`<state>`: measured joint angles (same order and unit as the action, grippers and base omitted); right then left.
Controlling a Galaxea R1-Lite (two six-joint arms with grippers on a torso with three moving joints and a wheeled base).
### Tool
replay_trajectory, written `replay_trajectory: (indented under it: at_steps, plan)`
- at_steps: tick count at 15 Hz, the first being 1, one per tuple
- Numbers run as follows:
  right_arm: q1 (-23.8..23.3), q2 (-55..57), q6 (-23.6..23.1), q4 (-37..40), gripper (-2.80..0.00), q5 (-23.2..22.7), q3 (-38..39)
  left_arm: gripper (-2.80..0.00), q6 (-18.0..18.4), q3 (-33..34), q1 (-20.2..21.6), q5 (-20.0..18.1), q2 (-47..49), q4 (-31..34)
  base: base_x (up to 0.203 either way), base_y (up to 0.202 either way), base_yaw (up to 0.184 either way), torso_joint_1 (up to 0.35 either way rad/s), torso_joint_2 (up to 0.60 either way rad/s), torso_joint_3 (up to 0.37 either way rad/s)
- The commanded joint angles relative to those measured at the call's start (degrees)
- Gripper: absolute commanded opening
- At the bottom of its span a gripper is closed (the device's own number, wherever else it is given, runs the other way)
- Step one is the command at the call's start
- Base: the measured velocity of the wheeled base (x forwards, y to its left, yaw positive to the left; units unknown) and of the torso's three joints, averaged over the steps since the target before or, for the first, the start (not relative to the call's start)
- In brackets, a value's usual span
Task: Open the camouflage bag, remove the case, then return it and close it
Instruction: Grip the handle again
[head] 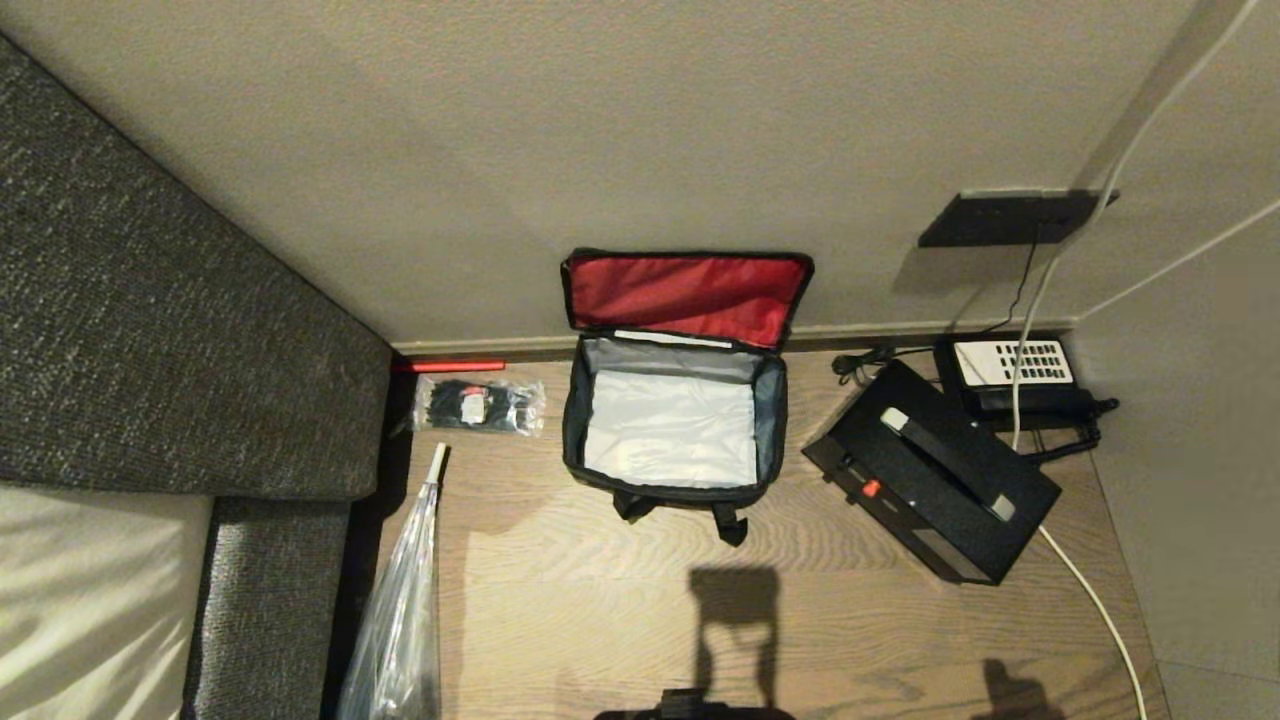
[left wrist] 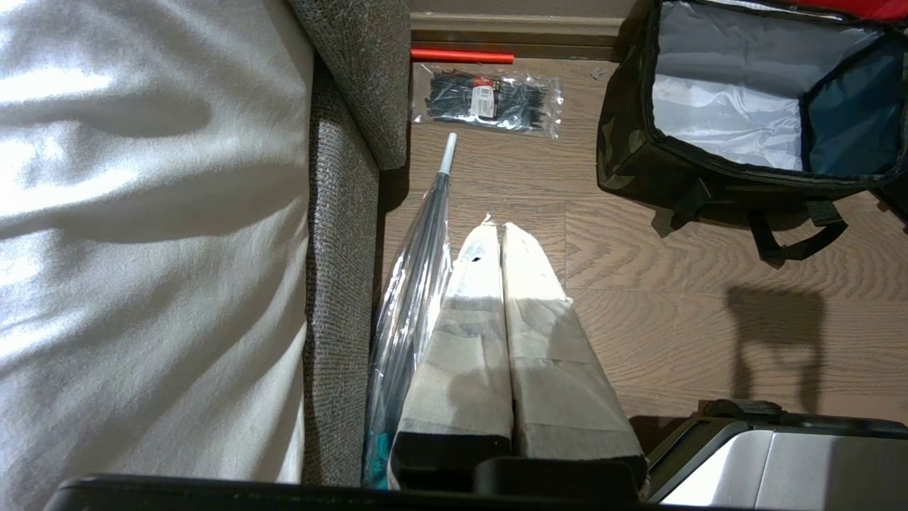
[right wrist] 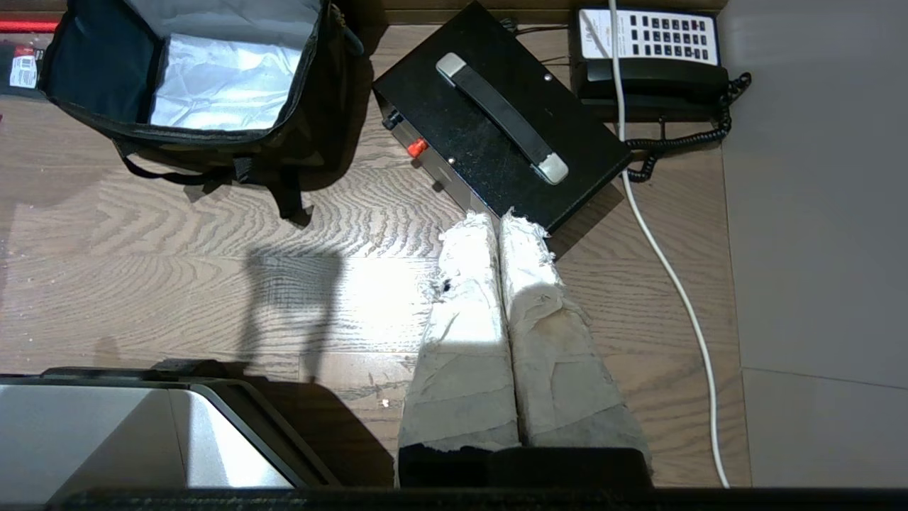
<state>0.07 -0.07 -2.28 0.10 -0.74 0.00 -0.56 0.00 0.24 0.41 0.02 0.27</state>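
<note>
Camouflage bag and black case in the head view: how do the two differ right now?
The camouflage bag is soft and open, its red-lined lid leaning up against the wall and its pale interior empty; the case is hard, flat and shut. The bag sits square to the wall, while the case lies at an angle to the right of it, handle facing up. Both rest on the wooden floor, apart from each other, with neither gripper touching them.

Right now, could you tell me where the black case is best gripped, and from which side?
Probably by the handle on top of the case, from above. The case lies flat beside the open bag, its handle facing up and uncovered.
</note>
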Motion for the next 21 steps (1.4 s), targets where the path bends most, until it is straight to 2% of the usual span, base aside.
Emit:
replay_trajectory:
  at_steps: [1, 21]
  plan:
    - [0.0, -0.2, 0.0, 0.0, -2.80, 0.0, 0.0, -2.80, -0.1, 0.2, 0.1, 0.0, -0.1, 0.0, 0.000, 0.000, 0.000, 0.000, 0.00, 0.000]
    - [0.0, -0.2, 0.0, 0.0, -2.80, 0.0, 0.0, -2.80, 0.0, 0.2, 0.0, 0.0, 0.0, 0.0, 0.000, 0.000, 0.000, 0.000, 0.00, 0.000]
